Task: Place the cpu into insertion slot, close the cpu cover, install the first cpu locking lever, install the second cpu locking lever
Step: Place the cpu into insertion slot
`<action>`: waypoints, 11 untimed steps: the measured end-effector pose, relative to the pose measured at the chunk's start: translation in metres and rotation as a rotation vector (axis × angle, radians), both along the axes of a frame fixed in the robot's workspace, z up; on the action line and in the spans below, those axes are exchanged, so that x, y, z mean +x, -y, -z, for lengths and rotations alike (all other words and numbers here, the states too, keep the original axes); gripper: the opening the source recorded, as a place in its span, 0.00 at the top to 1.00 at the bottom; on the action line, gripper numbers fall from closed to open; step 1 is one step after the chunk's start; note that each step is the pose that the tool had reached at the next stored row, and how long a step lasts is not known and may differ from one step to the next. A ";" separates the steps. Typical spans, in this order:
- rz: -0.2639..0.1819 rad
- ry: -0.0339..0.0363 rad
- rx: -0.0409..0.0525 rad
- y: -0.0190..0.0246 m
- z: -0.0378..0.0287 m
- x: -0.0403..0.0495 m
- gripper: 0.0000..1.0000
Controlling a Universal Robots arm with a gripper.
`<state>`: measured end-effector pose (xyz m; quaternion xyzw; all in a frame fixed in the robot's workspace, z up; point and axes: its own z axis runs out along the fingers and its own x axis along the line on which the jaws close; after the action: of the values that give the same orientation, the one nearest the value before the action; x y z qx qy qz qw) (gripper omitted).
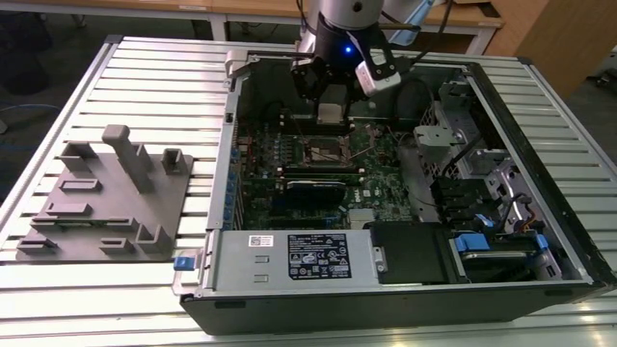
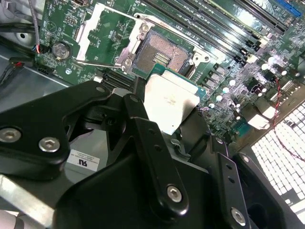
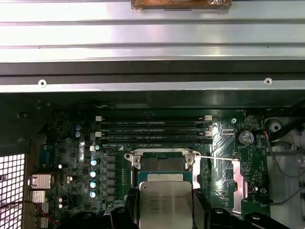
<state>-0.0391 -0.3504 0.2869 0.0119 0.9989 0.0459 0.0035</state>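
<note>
Since the cpu cover (image 3: 237, 186) stands open and the insertion slot (image 3: 161, 164) lies bare just beyond the fingers (image 2: 198, 133), your gripper (image 1: 330, 110) pinches the cpu (image 3: 166, 202) flat by its edges; seemingly to seat it square.

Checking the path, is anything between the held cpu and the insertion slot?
Nothing: in the second wrist view the cpu sits just short of the open insertion slot, the stretch between bare.
</note>
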 end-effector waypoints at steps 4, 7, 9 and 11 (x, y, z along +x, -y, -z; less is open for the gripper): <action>0.000 0.0002 -0.0002 0.0000 0.0017 -0.0005 0.46; 0.000 0.0001 -0.0002 0.0000 0.0026 -0.0007 0.46; 0.000 0.0002 -0.0001 0.0000 0.0032 -0.0008 0.46; 0.000 0.0002 -0.0002 0.0000 0.0036 -0.0009 0.46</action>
<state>-0.0400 -0.3504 0.2833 0.0119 0.9989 0.0458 0.0036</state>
